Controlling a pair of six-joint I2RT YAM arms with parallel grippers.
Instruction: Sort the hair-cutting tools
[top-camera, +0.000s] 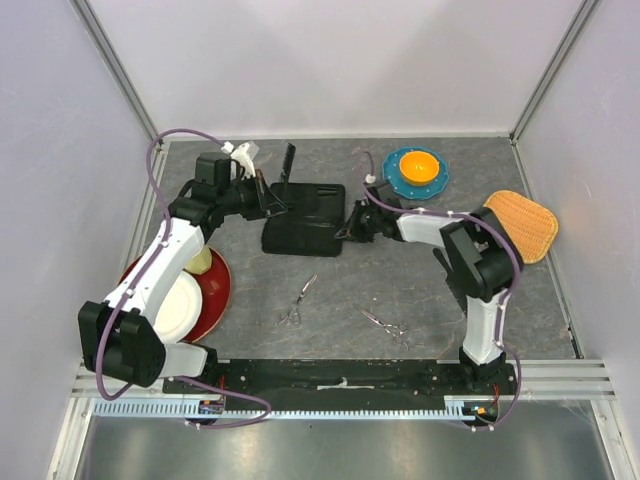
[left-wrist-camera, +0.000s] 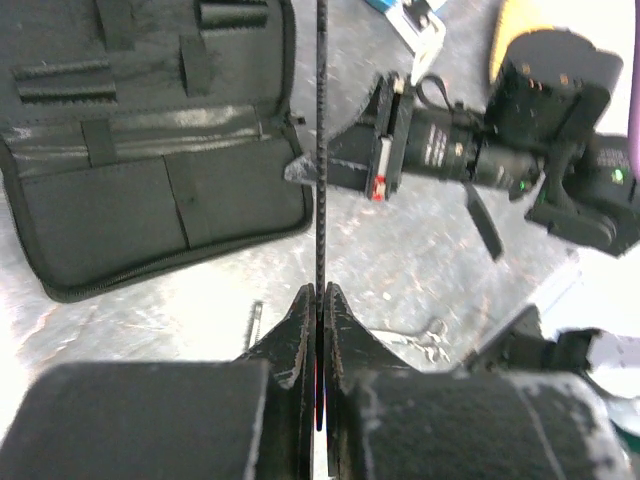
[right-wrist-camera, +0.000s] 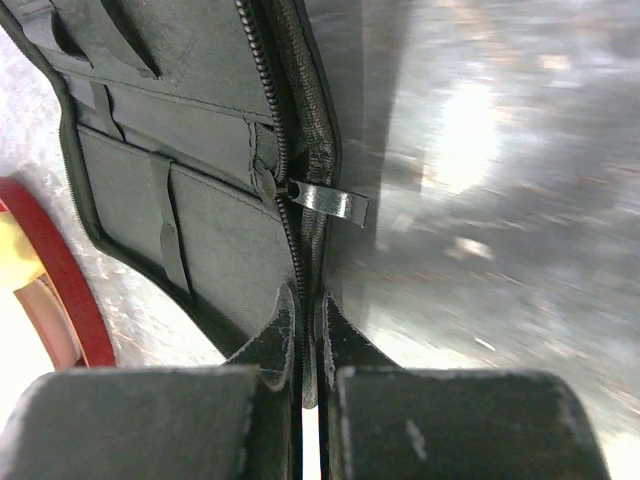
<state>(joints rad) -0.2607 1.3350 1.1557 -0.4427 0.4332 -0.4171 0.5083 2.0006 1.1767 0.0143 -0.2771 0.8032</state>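
Pinching a black comb (left-wrist-camera: 321, 150) edge-on between tightly pressed fingers, the left gripper (left-wrist-camera: 320, 300) holds it off the table by the far left corner of the open black case (top-camera: 305, 225). The right gripper (right-wrist-camera: 310, 305) is clamped shut on the case's right edge, near the zipper pull (right-wrist-camera: 328, 200). One pair of scissors (top-camera: 298, 300) lies on the table near of the case, and a second pair of scissors (top-camera: 386, 324) lies to its right.

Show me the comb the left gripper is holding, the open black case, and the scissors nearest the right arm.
comb (left-wrist-camera: 321, 150): left wrist view, midway along its thin edge.
black case (left-wrist-camera: 150, 215): left wrist view, inner pocket panel.
scissors (top-camera: 385, 323): top external view, near the pivot.
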